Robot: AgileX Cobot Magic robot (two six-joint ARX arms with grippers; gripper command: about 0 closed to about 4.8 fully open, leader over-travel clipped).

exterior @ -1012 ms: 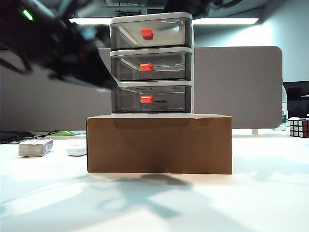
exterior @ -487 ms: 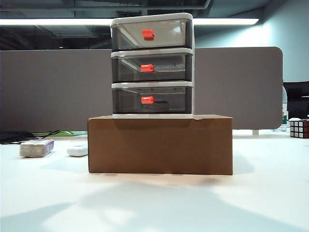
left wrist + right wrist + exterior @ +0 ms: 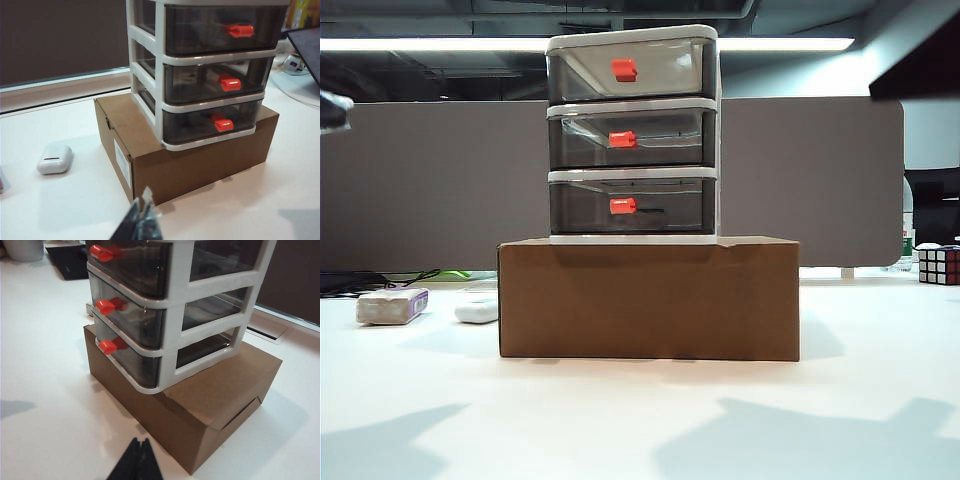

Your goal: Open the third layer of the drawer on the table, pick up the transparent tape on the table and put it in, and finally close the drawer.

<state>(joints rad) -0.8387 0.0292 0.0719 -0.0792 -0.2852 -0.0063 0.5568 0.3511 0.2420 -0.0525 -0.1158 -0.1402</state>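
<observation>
Drawer (image 3: 633, 135) centre frame, on a cardboard box (image 3: 648, 297) on the white surface (image 3: 620, 420). Third layer (image 3: 632, 205) pushed in flush. Transparent tape not discernible. Left claw (image 3: 140, 222) nearly closed, holding something thin, above the surface at the box's left. Right claw (image 3: 138, 460) pressed together, empty, at the box's right.

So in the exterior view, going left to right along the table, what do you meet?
Whitish block with purple label → small white oval case → brown cardboard box carrying the three-tier drawer → Rubik's cube. The left gripper, nearly shut, and right gripper, shut, show in their wrist views, the right one also at the exterior view's upper right.
</observation>
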